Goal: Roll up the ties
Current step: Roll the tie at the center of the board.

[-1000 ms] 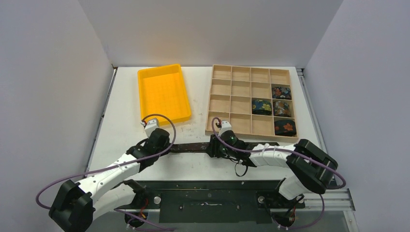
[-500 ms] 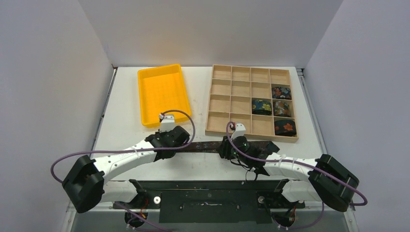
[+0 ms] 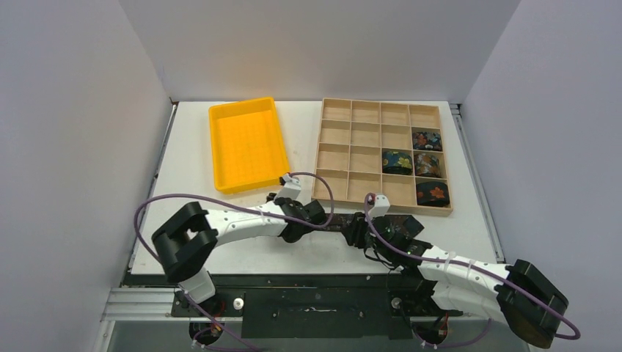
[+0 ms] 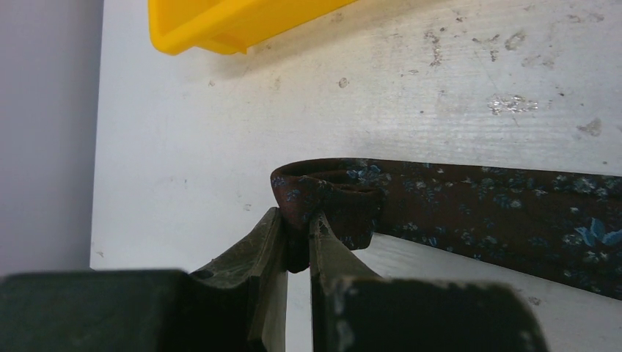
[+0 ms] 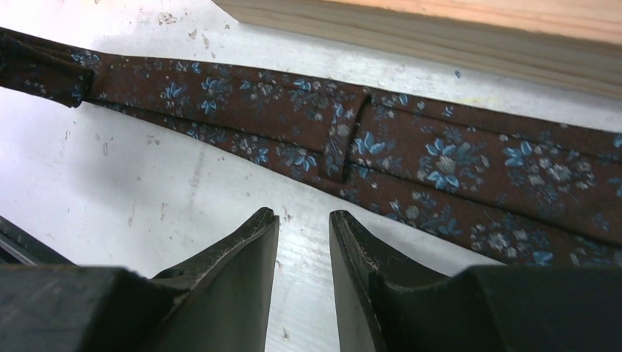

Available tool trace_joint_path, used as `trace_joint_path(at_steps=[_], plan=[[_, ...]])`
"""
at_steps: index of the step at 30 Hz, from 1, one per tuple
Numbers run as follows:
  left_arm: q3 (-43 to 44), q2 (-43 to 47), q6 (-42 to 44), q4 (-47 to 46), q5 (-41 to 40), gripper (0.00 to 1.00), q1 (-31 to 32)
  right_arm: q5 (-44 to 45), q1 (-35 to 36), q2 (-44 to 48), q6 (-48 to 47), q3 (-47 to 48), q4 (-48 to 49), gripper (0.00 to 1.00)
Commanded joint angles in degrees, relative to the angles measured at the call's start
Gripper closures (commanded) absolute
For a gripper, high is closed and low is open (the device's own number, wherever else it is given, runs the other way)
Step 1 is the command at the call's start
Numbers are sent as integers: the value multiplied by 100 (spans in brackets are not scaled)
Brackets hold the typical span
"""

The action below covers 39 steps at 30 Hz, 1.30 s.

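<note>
Left pincer [image 4: 296, 229] low, tight on tie [image 4: 477, 198] end.

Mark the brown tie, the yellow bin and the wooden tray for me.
brown tie [image 4: 469, 205], left wrist view, flat stretch of fabric.
yellow bin [image 3: 246, 139], top view, bare floor.
wooden tray [image 3: 364, 134], top view, empty cell.

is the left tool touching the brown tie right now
Touching. The left wrist view shows the left tool shut on the folded end of the brown tie, with the fabric pinched between its jaws.
</note>
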<state>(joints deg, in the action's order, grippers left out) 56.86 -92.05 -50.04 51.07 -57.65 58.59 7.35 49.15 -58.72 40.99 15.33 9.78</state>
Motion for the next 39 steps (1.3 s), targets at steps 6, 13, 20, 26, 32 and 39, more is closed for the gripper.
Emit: trace_joint_path(at_steps=[6, 13, 20, 26, 32, 39], plan=[[1149, -1390, -779, 1326, -785, 100, 554, 210, -49, 957, 216, -426, -355, 66], [1116, -1696, -358, 590, -316, 100, 638, 240, -50, 1238, 216, -477, -546, 66], [1090, -1703, -55, -59, 81, 100, 683, 214, -54, 1227, 216, -471, -537, 65], [1032, -1523, 207, -647, 560, 81, 707, 214, -49, 1205, 227, -448, -539, 65], [922, -1364, 278, -962, 870, 64, 710, 207, -53, 1196, 214, -401, -573, 65], [725, -822, 259, -1117, 1079, 39, 690, 213, -54, 1229, 166, -285, -659, 63]])
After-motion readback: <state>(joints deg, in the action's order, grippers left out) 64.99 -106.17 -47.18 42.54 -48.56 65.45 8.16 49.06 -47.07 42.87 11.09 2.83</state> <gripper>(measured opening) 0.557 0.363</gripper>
